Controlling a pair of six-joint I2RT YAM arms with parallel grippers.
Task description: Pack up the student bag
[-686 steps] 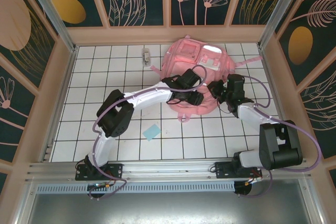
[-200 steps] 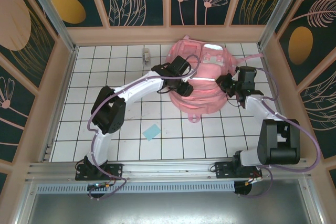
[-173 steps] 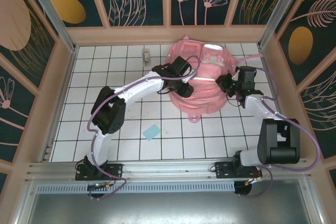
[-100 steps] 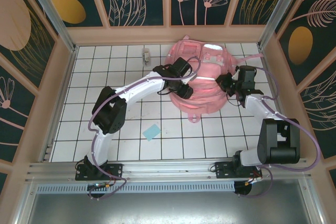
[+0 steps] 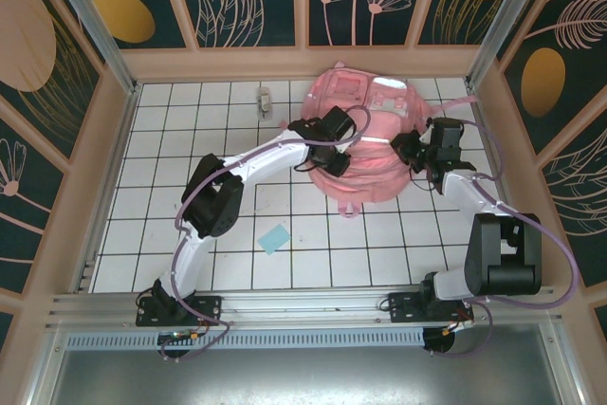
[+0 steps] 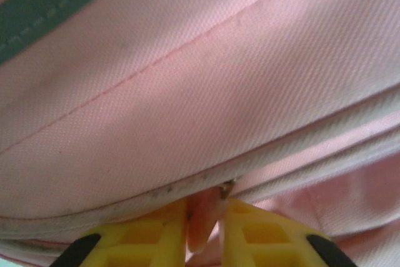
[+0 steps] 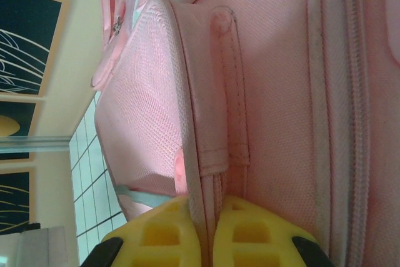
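**Bag held from both flanks; zip pull in hand**

Top view: the bag (image 5: pixel 372 111) is lying at the far middle of the table (image 5: pixel 161 168), its long axis running near to far. The left gripper (image 5: pixel 334 162) is sitting on its left flank and the right gripper (image 5: pixel 402 151) on its right flank. The bag is lying between them, with both arms about equally close.

Left wrist: the fingers (image 6: pixel 156 239) are pinching together on a small pink tab (image 6: pixel 199 226), with bag cloth directly ahead. A zip line (image 6: pixel 294 145) is running across the view, rising rightward. My judgement is that the pull must travel along that line, sideways to the fingers.

Right wrist: the fingers (image 7: pixel 162 232) are clamping a piped edge of the bag, probably bracing it.
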